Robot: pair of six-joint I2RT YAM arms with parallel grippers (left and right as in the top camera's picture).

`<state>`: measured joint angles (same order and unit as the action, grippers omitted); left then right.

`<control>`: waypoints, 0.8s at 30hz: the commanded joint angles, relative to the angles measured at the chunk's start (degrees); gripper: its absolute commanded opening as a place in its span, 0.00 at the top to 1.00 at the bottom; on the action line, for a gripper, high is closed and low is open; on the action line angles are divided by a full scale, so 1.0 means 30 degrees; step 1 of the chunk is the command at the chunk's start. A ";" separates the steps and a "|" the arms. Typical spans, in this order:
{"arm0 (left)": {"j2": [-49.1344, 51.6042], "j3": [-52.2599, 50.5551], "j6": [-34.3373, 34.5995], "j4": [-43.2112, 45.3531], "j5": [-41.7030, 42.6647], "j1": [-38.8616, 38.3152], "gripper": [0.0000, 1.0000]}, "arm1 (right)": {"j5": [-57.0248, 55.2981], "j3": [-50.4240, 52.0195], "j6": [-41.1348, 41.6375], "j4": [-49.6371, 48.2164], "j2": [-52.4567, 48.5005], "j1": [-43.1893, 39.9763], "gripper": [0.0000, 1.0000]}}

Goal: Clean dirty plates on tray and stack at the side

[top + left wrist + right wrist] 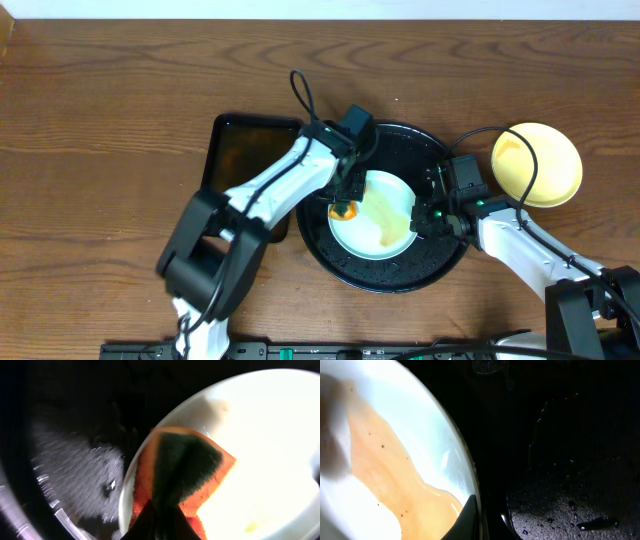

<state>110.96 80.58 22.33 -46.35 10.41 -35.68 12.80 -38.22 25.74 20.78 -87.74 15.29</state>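
A pale mint-white plate (375, 222) with a brown sauce streak lies in the round black tray (400, 275). My left gripper (345, 205) is shut on an orange and green sponge (343, 211) pressed on the plate's left edge. In the left wrist view the sponge (185, 470) rests on the plate (270, 435). My right gripper (424, 216) is shut on the plate's right rim. The right wrist view shows the rim (465, 475) between my fingers (477, 522) and the sauce (385, 475). A pale yellow plate (537, 163) sits on the wood tabletop to the right. No other plate shows.
A dark rectangular tray (240, 155) lies left of the round tray, partly under my left arm. The wet tray floor shows in the right wrist view (560, 490) and the left wrist view (75, 475). Brown wood tabletop (100, 150) surrounds everything.
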 commanded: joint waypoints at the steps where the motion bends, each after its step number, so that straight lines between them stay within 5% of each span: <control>1: -0.2849 0.0073 -0.0568 -0.0233 -0.1931 0.0350 0.93 | -0.1348 0.0051 0.0102 -0.0415 -0.0379 0.0109 0.99; 14: -0.4226 0.0066 -0.0270 -0.1603 -0.2149 0.5297 0.93 | -0.2142 -0.0896 -0.2477 -0.2200 0.1078 0.0095 0.99; 24: -0.4153 -0.0415 -0.3818 -0.0619 0.5581 0.9704 0.92 | -0.6426 -0.2251 -0.7271 -0.1246 0.4969 0.0124 0.99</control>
<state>98.15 80.34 16.58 -48.71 15.88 -9.47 -0.30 -43.48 11.46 16.40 -75.66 15.29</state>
